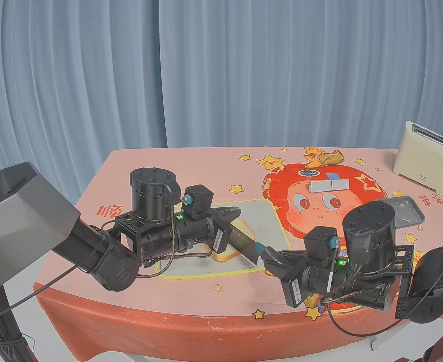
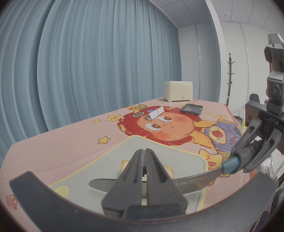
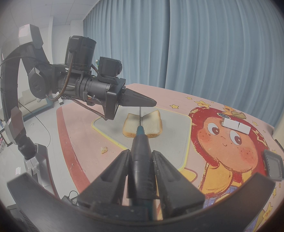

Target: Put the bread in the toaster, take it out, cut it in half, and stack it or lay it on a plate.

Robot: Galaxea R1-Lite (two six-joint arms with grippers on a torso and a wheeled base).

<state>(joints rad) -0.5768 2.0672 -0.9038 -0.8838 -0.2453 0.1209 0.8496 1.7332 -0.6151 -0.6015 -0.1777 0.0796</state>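
The counter (image 1: pixel 146 305) wears a smooth pink cloth (image 1: pixel 181 169) printed with yellow stars; red characters (image 1: pixel 109 210) sit near its left edge, too small to make out. On it lies a flat grey rounded-corner mat with a yellow border (image 1: pixel 276 222). The black, wedge-fingered left hand (image 1: pixel 235 212) is clenched on nothing, poised over the pale soft bread slice with a tan crust (image 1: pixel 224 254), which lies on the mat. A grey steel knife with a teal collar and dark handle (image 1: pixel 249 249) stands on edge across the slice's middle. The right hand (image 1: pixel 270 257) grips its handle. A small crumb (image 1: pixel 217 288) lies on the cloth in front of the mat. Farther right, white and blue paper tags (image 1: pixel 329 183) cover the printed cartoon face's forehead. Then come a dark shallow rectangular tray (image 1: pixel 407 211) and a cream boxy toaster (image 1: pixel 425 161) with a top slot; its small front mark is unreadable.
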